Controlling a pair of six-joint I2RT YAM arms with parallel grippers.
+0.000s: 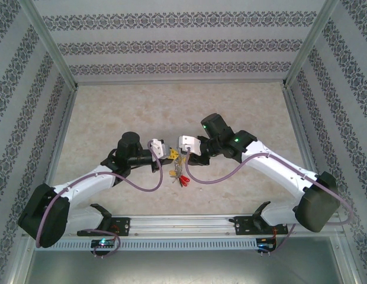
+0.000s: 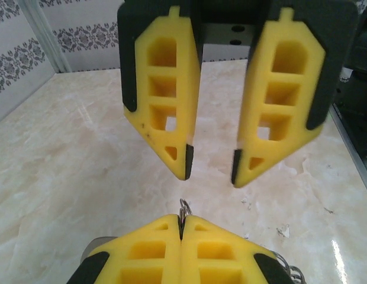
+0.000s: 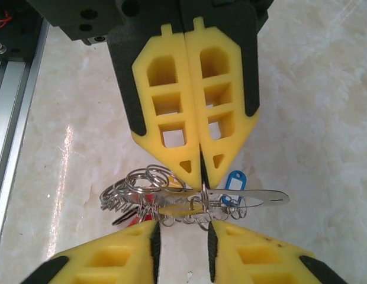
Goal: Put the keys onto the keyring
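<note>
Grey keyring clamped by closed left tool.

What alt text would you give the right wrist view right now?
The left end effector, shut, pinches a bunch of keys and wire rings above the marble table, with a blue tag showing on the bunch's right side. The right end effector sits just below, its yellow fingers apart.
</note>
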